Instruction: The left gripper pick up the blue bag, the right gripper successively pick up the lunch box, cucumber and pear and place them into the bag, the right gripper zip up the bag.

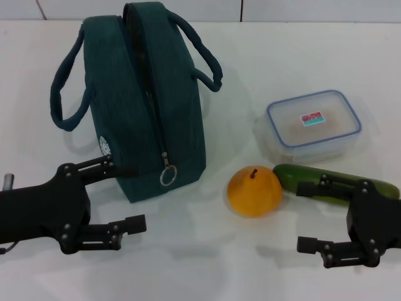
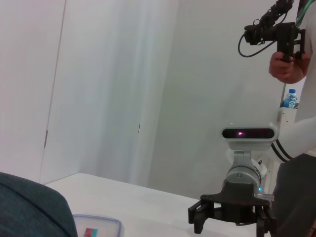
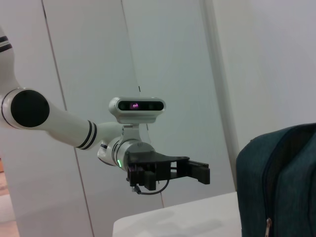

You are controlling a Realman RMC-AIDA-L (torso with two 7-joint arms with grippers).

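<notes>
1. The left gripper [image 1: 128, 195] sits at the lower left of the head view, jaws spread wide and holding nothing; its upper finger lies just beside the lower corner of the blue bag [image 1: 147, 100], its lower finger well above the counter [image 1: 200, 251].
2. The right gripper [image 1: 305, 216] sits at the lower right, likewise wide open and empty; its upper finger overlaps the cucumber [image 1: 301, 176] in this view, though I cannot tell whether they touch.
3. The bag stands upright at upper centre, partly unzipped, ring pull [image 1: 168, 175] hanging low; the lunch box [image 1: 313, 125] lies at the right, the pear [image 1: 254, 192] just in front of the cucumber's end.
4. Risks, as I judge them: the soft fabric may fold or tip if pinched low; the round pear may roll if nudged; the smooth cucumber may slip.
5. Materials: ribbed teal cloth, loop handles; clear hard plastic, blue-rimmed; glossy green skin; matte orange fruit.
</notes>
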